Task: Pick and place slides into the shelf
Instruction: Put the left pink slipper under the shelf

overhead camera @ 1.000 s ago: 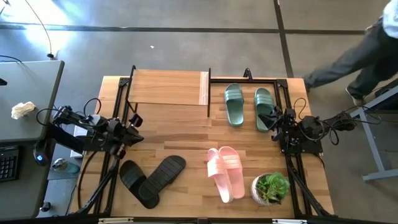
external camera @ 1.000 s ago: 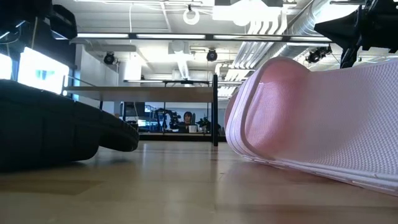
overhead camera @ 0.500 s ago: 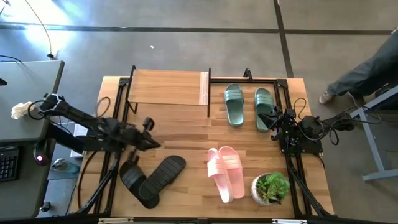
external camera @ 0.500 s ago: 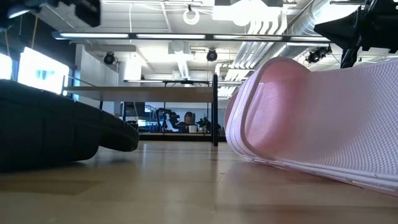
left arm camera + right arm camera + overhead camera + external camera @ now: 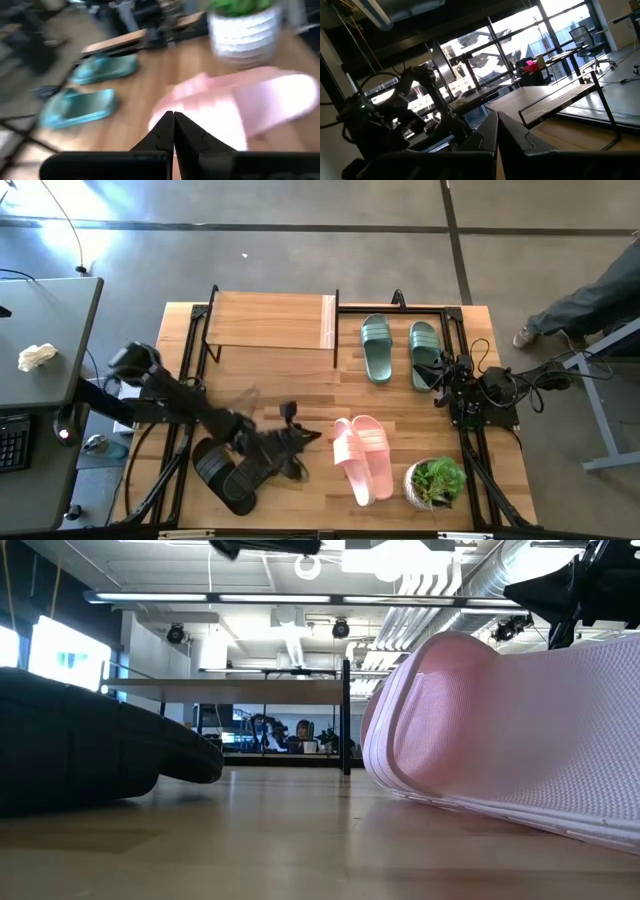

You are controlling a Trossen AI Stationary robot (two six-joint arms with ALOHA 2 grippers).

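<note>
Wooden tabletop (image 5: 300,390) on a grey concrete floor, open workshop w/ ceiling lights behind in the low view.

Shelf (image 5: 270,320) sits at the far-left part of the table, plank top bare, black frame legs at its ends; also seen in the right wrist view (image 5: 555,102). Green slides (image 5: 400,350) lie side by side just right of the shelf, apart from each other, soles down. Pink slides (image 5: 362,457) are front-centre, one overlapping the other; in the low view they fill the right side (image 5: 510,730). Black slides (image 5: 240,470) are front-left, crossing in a V, partly under the left arm; low view shows one at the left edge (image 5: 90,755).

Left gripper (image 5: 300,438) is stretched across over the black pair, tip near the pink pair; left wrist view shows its fingers (image 5: 165,132) pressed together, nothing between them, pink slide just ahead.

Right gripper (image 5: 440,370) rests at the right edge, beside the right-hand green slide; fingers (image 5: 487,135) closed, empty.

Potted plant (image 5: 436,482) front-right, just beside the pink pair. Person's legs (image 5: 590,290) off the table, far right.
</note>
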